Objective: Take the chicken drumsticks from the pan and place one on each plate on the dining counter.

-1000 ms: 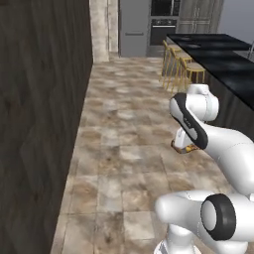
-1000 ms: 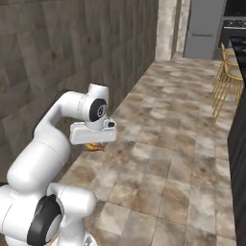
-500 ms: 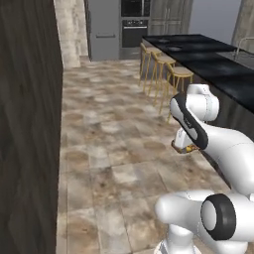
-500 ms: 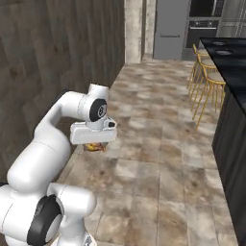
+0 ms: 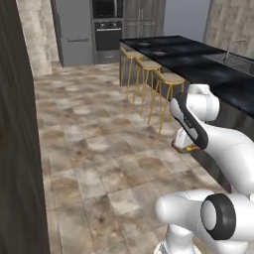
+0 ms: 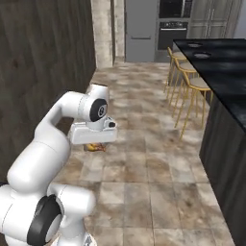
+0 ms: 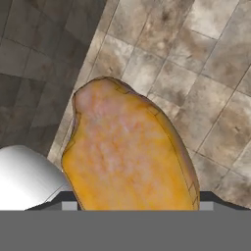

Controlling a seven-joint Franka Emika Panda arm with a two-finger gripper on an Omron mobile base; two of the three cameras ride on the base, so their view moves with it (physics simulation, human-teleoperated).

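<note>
**Carrying a drumstick toward the dining surface**

The tool point(image 6: 96, 145), hanging below the wrist over the tiled floor point(image 6: 144, 163), is clamped on the golden-orange chicken drumstick point(image 7: 127, 157); in the hand view the meat sits right up against the camera, and in both base views a small orange patch shows under the wrist (the fingers themselves are hidden behind it). The arm point(image 5: 198, 129) is folded close to the base, with the load held well above the floor.

To the robot's right runs the dining surface point(image 5: 208, 69), glossy black, with a row of yellow-legged stools point(image 5: 149, 74) along its near side. Two small round shapes at its far end may be the plates point(image 6: 199, 50), too small to confirm.

Progress, as a judgement: one drumstick is picked up and in transit, none visibly delivered; setting it on a plate remains, then fetching the second.

No brand, label or writing can be read.
</note>
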